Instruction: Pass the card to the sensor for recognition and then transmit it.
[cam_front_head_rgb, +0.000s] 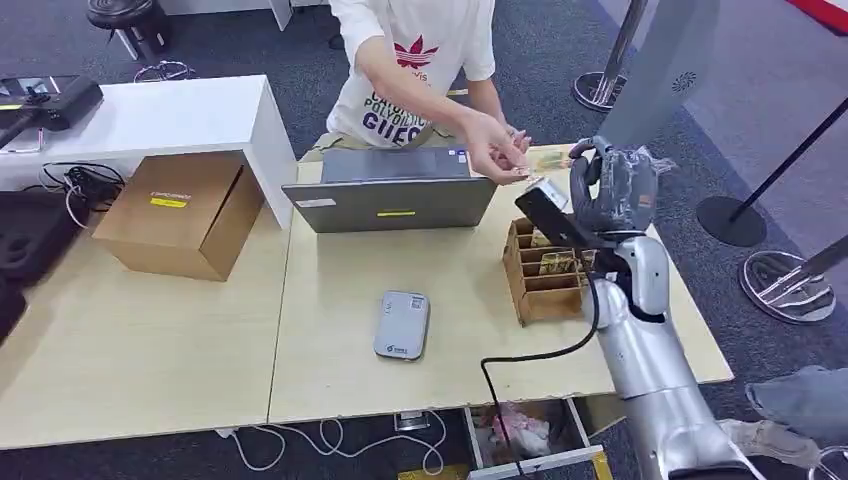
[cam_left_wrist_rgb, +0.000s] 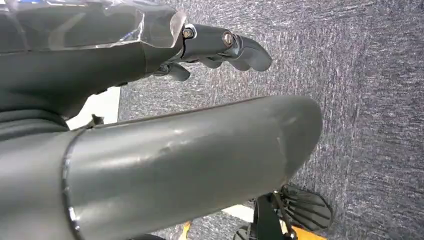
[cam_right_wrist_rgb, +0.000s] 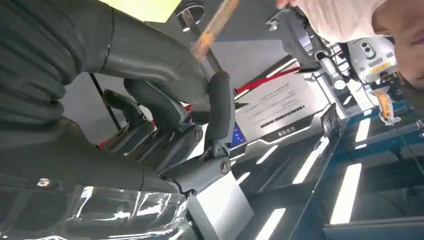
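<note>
Cables trail off the near edge of the worktop (cam_front_head_rgb: 330, 370), above an open drawer. Grey sensor (cam_front_head_rgb: 402, 325) lies flat mid-worktop, well apart from everything else. Right arm rises from the near right corner past a wooden slotted card rack (cam_front_head_rgb: 543, 275). Right hand (cam_front_head_rgb: 612, 190) is raised beyond the rack, fingers (cam_right_wrist_rgb: 220, 107) curled in; right wrist view shows a thin edge-on strip near the thumb that could be the card, but cannot tell whether the hand is clamped on it. A person's hand (cam_front_head_rgb: 497, 150) reaches in just beside the right hand, pinching a small pale card (cam_front_head_rgb: 530, 178). Laptop (cam_front_head_rgb: 392, 190) stands farther back, cardboard box (cam_front_head_rgb: 180, 215) to the left. Left hand (cam_left_wrist_rgb: 220, 47) hangs over grey carpet, fingers loosely curled, nothing in them.

Step looks like the hand-over at the far side, either the card coming in or the final transmit; cannot tell which. Next move calls for a clean transfer: hold the right hand steady at the person's fingertips, grip or let go only once the card is secured.
</note>
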